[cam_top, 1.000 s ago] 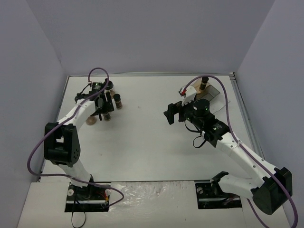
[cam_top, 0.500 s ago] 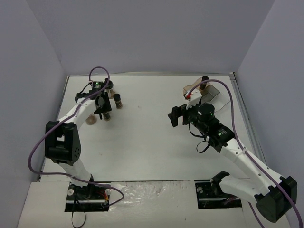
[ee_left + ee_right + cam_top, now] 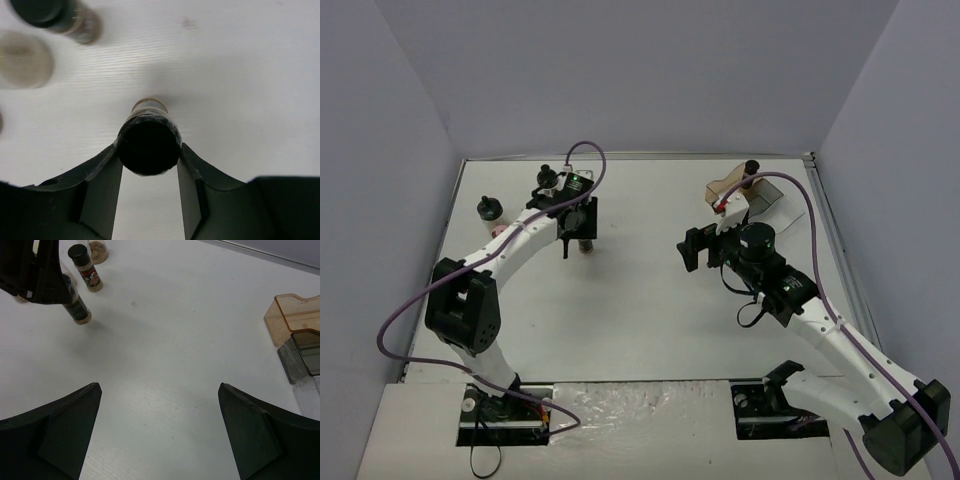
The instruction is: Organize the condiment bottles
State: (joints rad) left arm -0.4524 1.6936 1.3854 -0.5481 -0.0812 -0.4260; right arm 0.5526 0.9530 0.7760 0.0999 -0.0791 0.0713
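Change: left pincer (image 3: 578,226) has clamped shut on a small clear black-capped spice jar (image 3: 149,144) and swung it from the ten o'clock cluster toward the middle of the white table (image 3: 640,320).
Meaning: a carry toward the rack seems under way.
Right pincer (image 3: 157,425): spread wide, holding nothing.
Container: stepped clear-and-brown plastic rack (image 3: 748,195) at two o'clock; a dark-capped jar (image 3: 751,167) stands at its far edge, and the near compartments look bare.
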